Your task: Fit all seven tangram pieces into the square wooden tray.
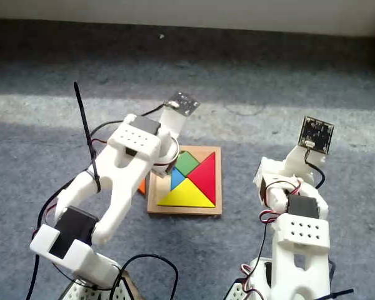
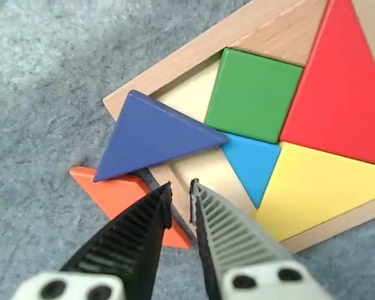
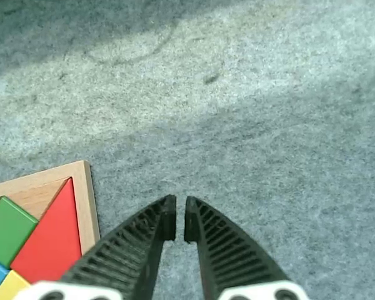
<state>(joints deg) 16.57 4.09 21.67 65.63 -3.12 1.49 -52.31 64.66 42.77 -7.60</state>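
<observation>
Left claw (image 2: 180, 185), right claw (image 3: 180, 204) closed, empty; five pieces (image 2: 253, 94) in tray (image 2: 175, 59), one navy triangle (image 2: 150, 134) astride, one orange (image 2: 112, 190) outside.

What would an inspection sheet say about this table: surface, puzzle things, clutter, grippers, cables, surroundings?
Surface: grey carpet-like cloth.
Job's things: wooden tray holds red triangle, green square, yellow triangle, light blue triangle, plain wood triangle; dark blue triangle lies across its rim; orange piece on the cloth outside.
Clutter: nothing seen.
Grippers: left gripper shut, empty, by the tray's rim; right gripper shut above bare cloth.
Cables: black cable loops at an arm's base.
Surroundings: pale strip at the far edge.
</observation>
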